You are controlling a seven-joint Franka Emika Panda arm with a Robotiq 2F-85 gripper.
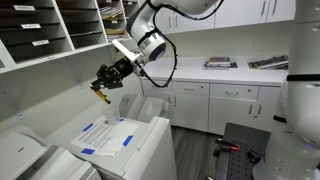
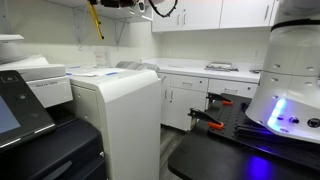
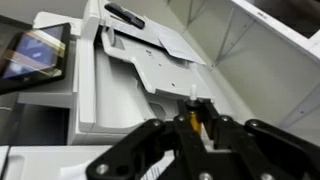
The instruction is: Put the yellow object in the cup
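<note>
The claw hangs in mid-air above a white printer, its fingers drawn in narrow and pinching a thin yellow stick. The stick sits between the fingertips, and its free end points down out of them. The wrist view shows the stick wedged between the two dark fingers. Blue-marked sheets lie on the printer's top. Behind are wall shelves, and farther off a counter over white cabinets.

Office copy room — printers, paper cubbies (white cabinets too).
</note>
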